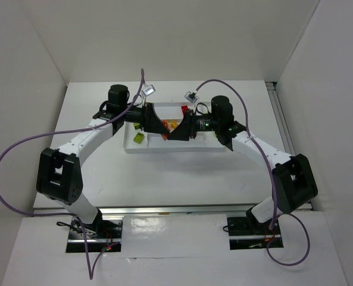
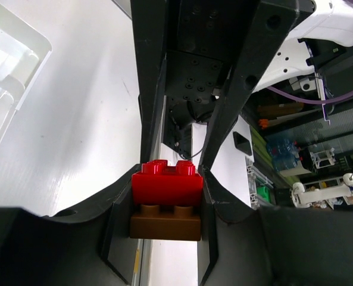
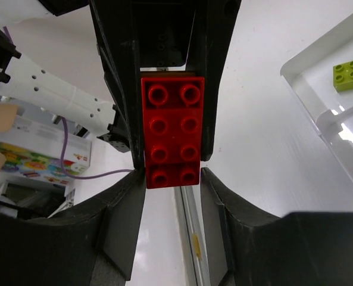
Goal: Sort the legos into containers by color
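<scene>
My two grippers meet tip to tip above the white divided tray (image 1: 176, 150). The left gripper (image 1: 163, 127) and right gripper (image 1: 176, 131) are both shut on the stacked block, which is partly visible between them in the top view. In the left wrist view the block's red brick (image 2: 167, 185) sits on an orange-brown brick (image 2: 165, 221) between my left gripper's (image 2: 167, 179) fingers. In the right wrist view the red brick's (image 3: 172, 131) studs face the camera, with my right gripper (image 3: 171, 176) pinching its near end. A lime green brick (image 1: 138, 137) lies in the tray's left end.
Orange and yellow bricks (image 1: 171, 124) and a red brick (image 1: 184, 108) lie in the tray behind the grippers. The tray's corner (image 2: 21, 42) shows in the left wrist view. The tray's rim (image 3: 319, 77) and a green brick (image 3: 350, 73) show in the right wrist view. White walls enclose the table.
</scene>
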`<move>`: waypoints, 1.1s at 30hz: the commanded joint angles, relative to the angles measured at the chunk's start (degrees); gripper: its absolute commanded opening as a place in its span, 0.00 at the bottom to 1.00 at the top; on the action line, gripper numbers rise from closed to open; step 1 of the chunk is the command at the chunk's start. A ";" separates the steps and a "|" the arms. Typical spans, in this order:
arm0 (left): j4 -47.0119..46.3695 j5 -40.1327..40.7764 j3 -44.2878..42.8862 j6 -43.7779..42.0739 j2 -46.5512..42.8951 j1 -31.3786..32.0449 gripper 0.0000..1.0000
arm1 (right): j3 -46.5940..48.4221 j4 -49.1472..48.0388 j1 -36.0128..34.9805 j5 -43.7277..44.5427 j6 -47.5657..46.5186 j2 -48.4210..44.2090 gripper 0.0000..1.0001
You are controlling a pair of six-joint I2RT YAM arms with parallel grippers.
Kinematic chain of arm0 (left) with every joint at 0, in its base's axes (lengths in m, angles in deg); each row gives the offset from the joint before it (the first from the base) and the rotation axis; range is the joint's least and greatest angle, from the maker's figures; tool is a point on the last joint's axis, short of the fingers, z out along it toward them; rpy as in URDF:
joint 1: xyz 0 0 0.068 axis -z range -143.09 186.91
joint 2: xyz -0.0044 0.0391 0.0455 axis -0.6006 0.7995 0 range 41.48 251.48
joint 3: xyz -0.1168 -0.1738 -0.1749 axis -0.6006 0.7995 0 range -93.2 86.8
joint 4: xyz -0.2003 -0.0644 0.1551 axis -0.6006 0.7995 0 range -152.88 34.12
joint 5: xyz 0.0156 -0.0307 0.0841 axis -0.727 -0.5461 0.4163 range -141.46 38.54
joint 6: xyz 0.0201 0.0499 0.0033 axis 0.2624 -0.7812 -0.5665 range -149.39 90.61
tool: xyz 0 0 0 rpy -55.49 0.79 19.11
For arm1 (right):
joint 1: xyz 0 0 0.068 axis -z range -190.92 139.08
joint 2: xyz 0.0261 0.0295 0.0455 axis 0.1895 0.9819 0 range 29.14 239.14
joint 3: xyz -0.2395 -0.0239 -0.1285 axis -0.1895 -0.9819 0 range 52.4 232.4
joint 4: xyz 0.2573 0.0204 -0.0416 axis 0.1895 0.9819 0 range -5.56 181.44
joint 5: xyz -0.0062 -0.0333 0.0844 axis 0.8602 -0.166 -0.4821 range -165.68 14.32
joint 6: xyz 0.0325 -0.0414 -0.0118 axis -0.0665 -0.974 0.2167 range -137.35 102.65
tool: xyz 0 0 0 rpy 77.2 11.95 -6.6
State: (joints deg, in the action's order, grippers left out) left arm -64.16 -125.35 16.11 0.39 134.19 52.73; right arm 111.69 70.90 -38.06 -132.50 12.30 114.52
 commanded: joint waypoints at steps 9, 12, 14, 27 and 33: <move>-0.05 -1.62 0.47 -3.50 -3.15 -0.34 0.00 | 1.45 -11.41 -0.20 -2.86 5.94 1.63 0.16; 2.33 0.58 -0.84 -4.91 -3.67 -0.34 0.02 | 0.92 -10.55 -0.20 -2.16 5.95 1.63 0.12; 2.86 0.59 -0.85 -5.79 -3.67 -0.34 0.17 | 0.92 -9.76 -0.20 -1.37 5.95 1.63 0.12; 3.57 3.57 -1.37 -6.23 -4.20 -0.34 0.81 | -0.75 -6.50 2.26 3.20 4.89 -0.57 0.10; 2.61 3.41 -0.76 -5.00 -4.20 -1.57 0.73 | -1.98 -6.32 3.40 3.20 4.89 -1.62 0.10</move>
State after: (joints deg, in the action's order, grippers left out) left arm -59.33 -120.67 16.30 -3.82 131.96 52.12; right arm 110.81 66.09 -35.54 -129.83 17.35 115.85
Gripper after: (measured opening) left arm 0.743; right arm 0.433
